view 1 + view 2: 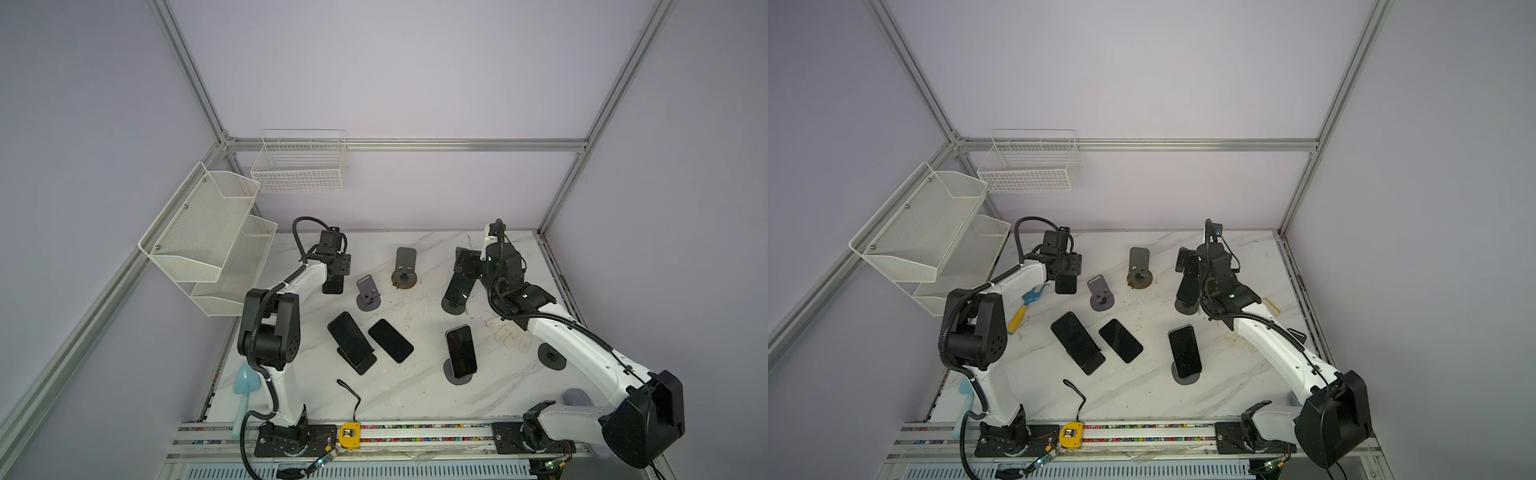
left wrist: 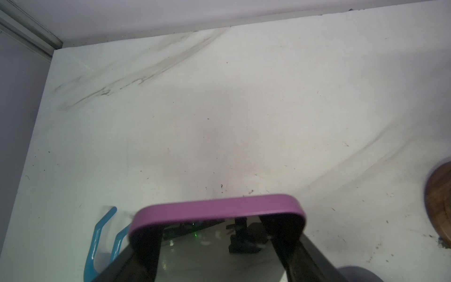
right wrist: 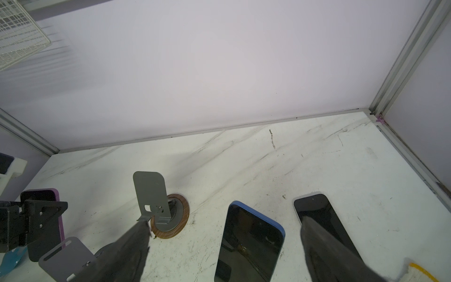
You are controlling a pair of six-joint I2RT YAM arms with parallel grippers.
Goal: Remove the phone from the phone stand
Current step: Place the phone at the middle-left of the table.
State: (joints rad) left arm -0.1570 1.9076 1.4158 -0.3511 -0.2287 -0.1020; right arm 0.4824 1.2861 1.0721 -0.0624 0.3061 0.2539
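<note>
Sitting pinched in the left gripper (image 2: 217, 234), purple phone (image 2: 219, 207).

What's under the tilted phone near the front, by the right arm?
A round gray stand base pokes out beneath the phone. The stand's upright part is hidden behind it.

Places on the worktop (image 1: 415, 395) are given from the tall empty stand (image 1: 405, 266) at mid-back. Just before it and to the left stands the small empty stand (image 1: 368, 294). Further left, the gripped phone (image 2: 219, 205) sits in the left claw (image 2: 214, 223). To the right, a propped phone (image 3: 251, 244) leans on its stand, below the spread fingers of the right claw (image 3: 224, 225). Well before it, a cradled phone (image 1: 351, 341) and a flat phone (image 1: 390, 340) lie side by side. An upright phone (image 1: 461, 351) stands before it and to the right.
</note>
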